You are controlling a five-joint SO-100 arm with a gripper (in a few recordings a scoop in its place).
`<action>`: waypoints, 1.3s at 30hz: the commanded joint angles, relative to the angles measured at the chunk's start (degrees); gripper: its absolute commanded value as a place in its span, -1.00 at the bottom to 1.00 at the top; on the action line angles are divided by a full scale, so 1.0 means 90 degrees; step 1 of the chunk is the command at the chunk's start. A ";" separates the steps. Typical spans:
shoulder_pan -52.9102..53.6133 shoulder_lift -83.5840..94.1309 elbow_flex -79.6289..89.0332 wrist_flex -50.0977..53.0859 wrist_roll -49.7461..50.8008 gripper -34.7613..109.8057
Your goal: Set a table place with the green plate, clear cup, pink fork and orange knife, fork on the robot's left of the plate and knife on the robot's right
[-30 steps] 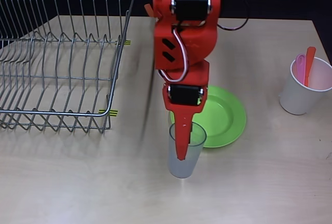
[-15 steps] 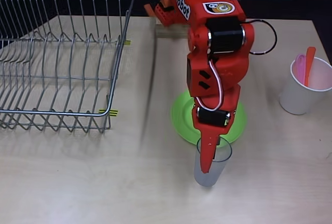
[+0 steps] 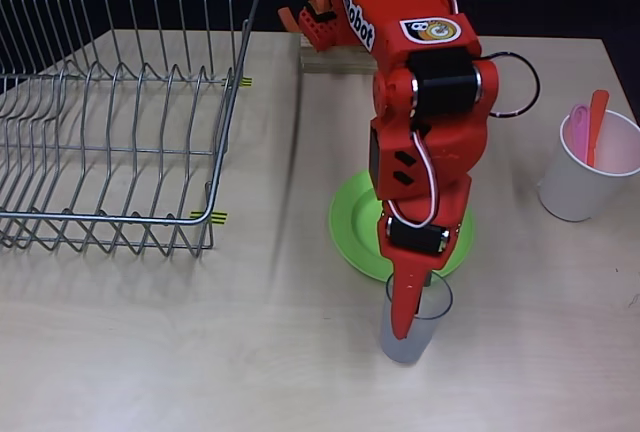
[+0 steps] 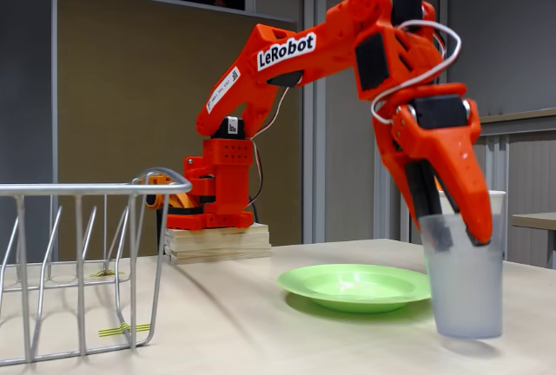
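- Resting on the pale wood-grain bench (image 3: 150,352), the round lime-green plastic plate (image 3: 352,222) looks placed.
- Gripping the small clear plastic cup (image 3: 408,337) by its rim, the red-orange claw (image 3: 408,297) holds it just beside the plate, barely above the bench.
- Waiting in the white cup (image 3: 580,187), pink plastic fork (image 3: 577,120) and orange plastic knife (image 3: 597,122) remain unplaced.

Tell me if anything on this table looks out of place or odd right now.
Nothing is spilled or damaged. The clear cup is pinched at its rim by the gripper and seems to hang just off the table, beside the green plate. The pink fork and orange knife stand in the white cup.
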 commanded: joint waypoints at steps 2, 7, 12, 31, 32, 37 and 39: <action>-0.0195 0.0088 -0.0186 0.0029 0.0322 -0.12; -0.0244 0.0088 -0.0186 0.0195 0.0508 -0.07; -0.0254 0.0088 -0.0186 0.0303 0.0547 0.01; -0.0293 0.0166 -0.0234 0.0439 0.0508 0.10; -0.0273 0.0186 -0.0254 0.0439 0.0459 0.11; -0.0234 0.0264 -0.0332 0.0400 0.0322 0.18; -0.0244 0.0410 -0.0176 0.0400 0.0371 0.22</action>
